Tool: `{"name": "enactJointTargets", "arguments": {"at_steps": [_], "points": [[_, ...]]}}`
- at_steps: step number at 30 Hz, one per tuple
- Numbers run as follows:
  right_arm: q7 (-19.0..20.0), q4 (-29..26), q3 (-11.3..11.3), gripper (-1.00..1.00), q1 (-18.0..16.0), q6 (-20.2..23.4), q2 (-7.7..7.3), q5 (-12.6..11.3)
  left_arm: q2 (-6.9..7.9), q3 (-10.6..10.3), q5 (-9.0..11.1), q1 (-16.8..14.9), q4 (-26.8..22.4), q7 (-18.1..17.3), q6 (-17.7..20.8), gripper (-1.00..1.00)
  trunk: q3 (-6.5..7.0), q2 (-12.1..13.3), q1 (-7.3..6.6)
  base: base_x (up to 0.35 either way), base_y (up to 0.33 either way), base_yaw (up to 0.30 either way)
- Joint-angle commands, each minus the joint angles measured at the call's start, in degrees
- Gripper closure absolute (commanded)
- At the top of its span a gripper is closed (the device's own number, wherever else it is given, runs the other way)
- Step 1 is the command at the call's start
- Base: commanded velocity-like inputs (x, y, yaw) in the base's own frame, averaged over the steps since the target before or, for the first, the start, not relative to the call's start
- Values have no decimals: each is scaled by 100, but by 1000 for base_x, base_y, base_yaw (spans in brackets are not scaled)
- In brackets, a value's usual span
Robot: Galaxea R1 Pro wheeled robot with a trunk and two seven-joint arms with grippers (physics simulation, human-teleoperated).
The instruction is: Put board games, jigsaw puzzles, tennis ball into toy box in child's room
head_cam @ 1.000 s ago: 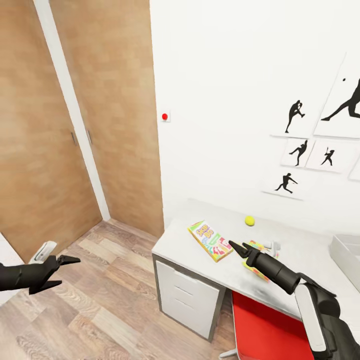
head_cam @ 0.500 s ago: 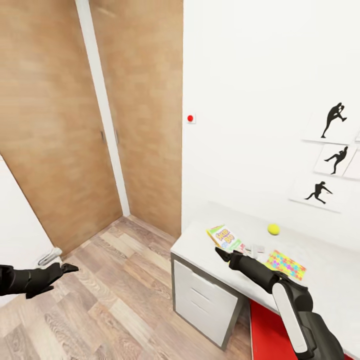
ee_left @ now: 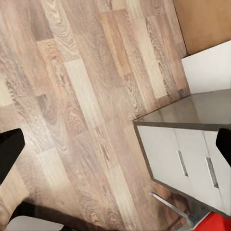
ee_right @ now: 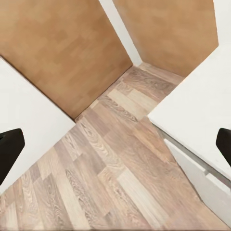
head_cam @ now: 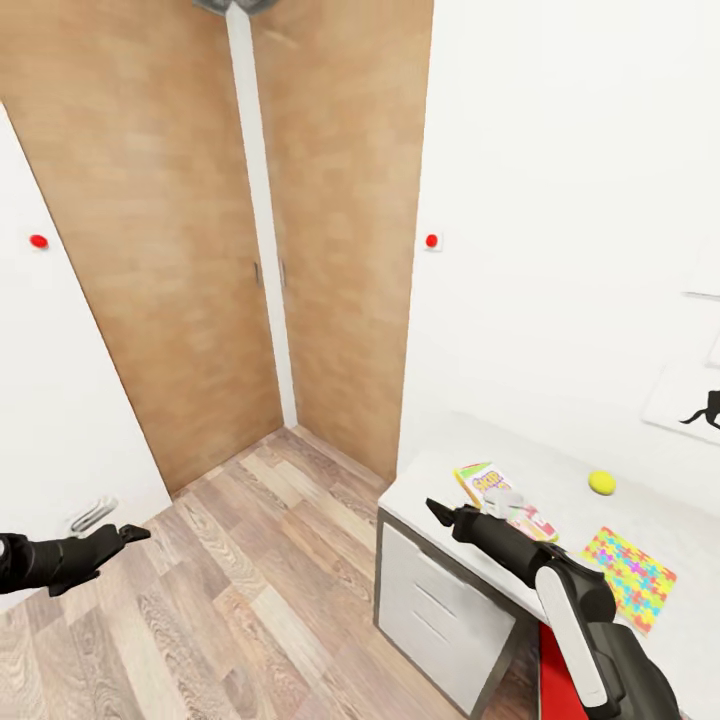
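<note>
Beyond the right claw point(head_cam: 447, 514), on the pale tabletop point(head_cam: 440, 475), lies the yellow and green board game point(head_cam: 487, 483), its near part hidden behind the arm. That claw hangs over the tabletop's front corner, fingers spread and holding nothing; in the right wrist view both dark fingertips point(ee_right: 10, 150) sit at opposite edges with wooden floor point(ee_right: 110, 183) between them. Further along the tabletop from this claw rests the tennis ball point(head_cam: 601, 482), small and yellow-green, apart from the other toys. Nearer the robot than the ball lies one jigsaw puzzle point(head_cam: 626, 574), a flat board of red, yellow, blue and green pieces, beside the right forearm. Under the right claw stand the white drawers point(head_cam: 430, 610).

Well off to the other side, the left claw point(head_cam: 128, 536) hovers above the plank floor, released and empty. Its wrist view shows the fingertips point(ee_left: 9, 151) wide apart, with floorboards and the drawer unit point(ee_left: 185, 161) ahead. Past both claws rise wooden wardrobe doors point(head_cam: 190, 250) and a white wall point(head_cam: 560, 200).
</note>
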Motion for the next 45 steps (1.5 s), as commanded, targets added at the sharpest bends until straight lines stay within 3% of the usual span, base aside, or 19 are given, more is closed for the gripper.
{"name": "enactJointTargets", "arguments": {"at_steps": [1, 6, 10, 14, 27, 35, 45], "points": [[-46, -6, 31, -100, -4, 35, 0, -14, -1, 1, 4, -8, 0, 56, 18, -100, -10, -13, 4, -28, 29, 280], [-262, -6, 199, -100, -4, 37, 48, -12, 5, 2, -115, -9, -1, 41, 25, -100, 7, -13, 4, -63, 149, 280], [-627, -6, 329, -100, -5, 124, 217, 11, 1, -4, -140, -10, 3, 36, 26, -100, 20, -13, 4, -94, 241, 280], [-949, -6, 361, -100, -13, 267, 268, 16, 0, -146, -152, -10, -8, 34, 27, -100, 33, -13, 4, -104, 260, 280], [-1213, -14, 387, -100, -48, 342, 285, 27, 2, -283, -164, -11, -12, 34, 1, -100, 76, -13, 4, -33, 189, 280], [-1515, -14, 654, -100, -57, 343, 288, 18, 4, -291, -164, -12, -12, 27, 0, -100, 103, -13, 4, 0, 11, 280], [-1585, -15, 710, -100, -60, 502, 282, 29, 7, -306, -164, -9, -11, 32, 0, -100, 136, -13, 4, 0, 0, 280]]}}
